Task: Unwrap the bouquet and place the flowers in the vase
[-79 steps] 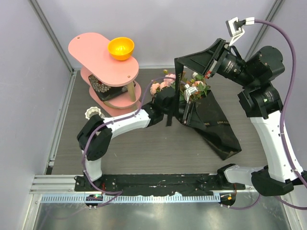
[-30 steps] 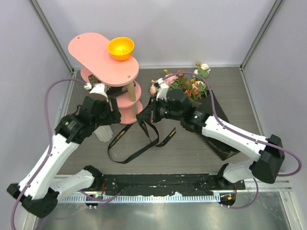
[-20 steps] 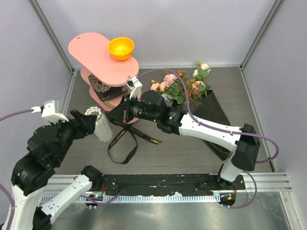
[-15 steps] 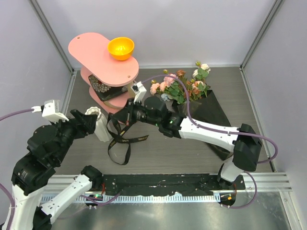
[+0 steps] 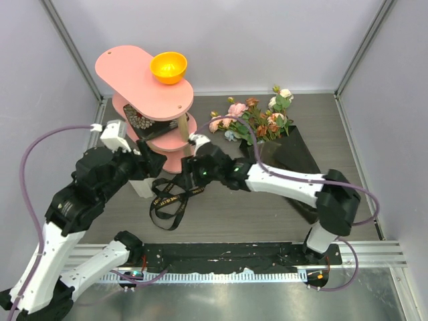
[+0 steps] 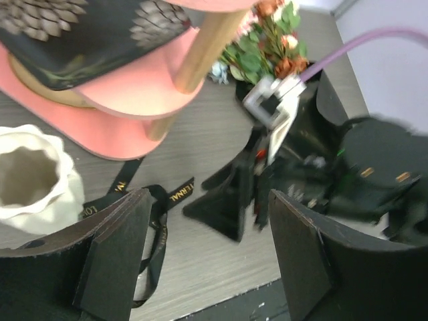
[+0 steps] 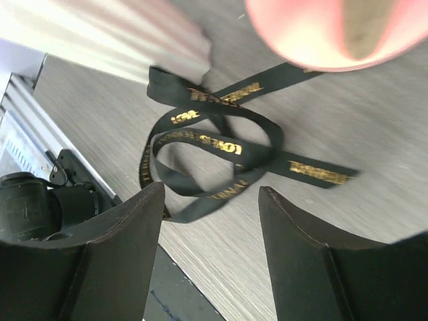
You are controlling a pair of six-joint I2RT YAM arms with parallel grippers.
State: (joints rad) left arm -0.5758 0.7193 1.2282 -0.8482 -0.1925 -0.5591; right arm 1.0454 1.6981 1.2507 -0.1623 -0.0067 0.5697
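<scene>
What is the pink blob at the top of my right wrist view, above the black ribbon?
Observer: A pink tiered stand; an orange bowl sits on its top shelf.
Operator: And the white blur beside it?
Observer: The white vase, upright and empty, close beside the left fingers.
Operator: Where are the flowers?
Observer: The flowers lie at the table's far side, at the top edge of the black wrapping sheet.
</scene>
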